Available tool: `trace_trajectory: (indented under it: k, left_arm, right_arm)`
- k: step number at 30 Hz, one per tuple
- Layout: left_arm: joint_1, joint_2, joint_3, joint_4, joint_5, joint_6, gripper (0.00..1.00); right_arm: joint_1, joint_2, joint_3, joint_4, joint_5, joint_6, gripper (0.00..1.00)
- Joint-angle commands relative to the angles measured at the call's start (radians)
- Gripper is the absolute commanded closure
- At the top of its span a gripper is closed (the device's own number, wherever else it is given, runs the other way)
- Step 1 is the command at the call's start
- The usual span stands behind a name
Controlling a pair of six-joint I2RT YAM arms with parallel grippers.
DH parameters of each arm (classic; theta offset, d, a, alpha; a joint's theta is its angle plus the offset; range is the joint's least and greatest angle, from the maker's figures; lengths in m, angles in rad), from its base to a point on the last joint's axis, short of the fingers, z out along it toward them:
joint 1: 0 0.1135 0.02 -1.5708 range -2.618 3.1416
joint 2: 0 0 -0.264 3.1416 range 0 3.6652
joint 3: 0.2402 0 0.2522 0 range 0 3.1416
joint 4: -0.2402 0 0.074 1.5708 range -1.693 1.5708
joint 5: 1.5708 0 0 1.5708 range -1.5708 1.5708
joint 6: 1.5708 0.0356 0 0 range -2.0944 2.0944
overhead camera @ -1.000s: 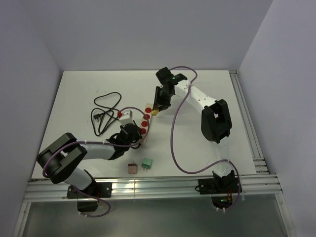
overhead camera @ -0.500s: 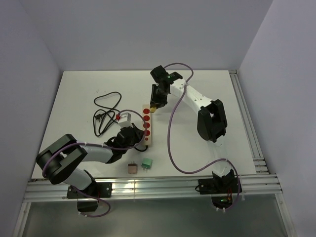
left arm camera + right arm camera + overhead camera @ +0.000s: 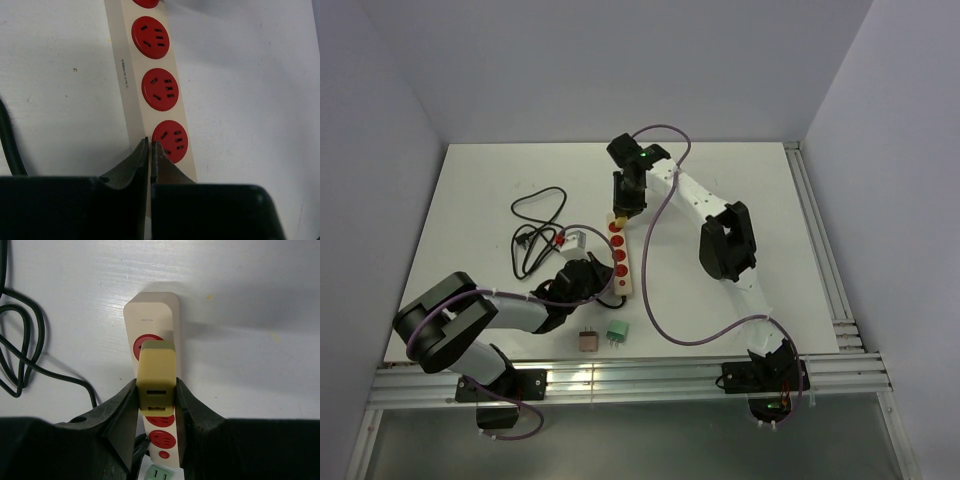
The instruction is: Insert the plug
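A cream power strip point(image 3: 621, 257) with red sockets lies mid-table. My right gripper point(image 3: 623, 207) is shut on a yellow plug point(image 3: 156, 372) and holds it over the strip's point(image 3: 151, 315) far end, covering part of the farthest socket point(image 3: 142, 344). I cannot tell whether the plug touches it. My left gripper point(image 3: 597, 287) is shut and empty. In the left wrist view its tips point(image 3: 150, 142) rest on the strip's point(image 3: 126, 80) near end, beside the nearest socket point(image 3: 171, 141).
A coiled black cable point(image 3: 535, 225) lies left of the strip, with a small white and red piece point(image 3: 570, 237) beside it. A brown plug point(image 3: 588, 340) and a green plug point(image 3: 618, 331) lie near the front edge. Metal rails point(image 3: 620, 385) run along the front.
My right gripper has carried the yellow plug left, to above the strip's far end. The strip has swung straighter under my left gripper, which shifted slightly.
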Motion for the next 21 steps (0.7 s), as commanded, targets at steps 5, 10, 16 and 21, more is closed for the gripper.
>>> trace_trajectory:
  k: [5, 10, 16, 21]
  left_arm:
    - [-0.056, 0.042, -0.027, -0.11, 0.198, -0.016, 1.0]
    - [-0.056, 0.048, -0.025, -0.105, 0.199, -0.019, 1.0]
    - [-0.056, 0.057, -0.021, -0.096, 0.211, -0.022, 1.0]
    - [-0.056, 0.055, -0.021, -0.1, 0.207, -0.023, 1.0]
  right_arm:
    - [0.009, 0.013, 0.062, -0.072, 0.043, -0.045, 1.0]
    - [0.015, 0.031, 0.108, -0.104, 0.05, -0.067, 1.0]
    - [0.018, 0.01, 0.08, -0.095, 0.047, -0.07, 1.0]
    - [0.02, 0.02, 0.109, -0.086, 0.028, -0.068, 1.0]
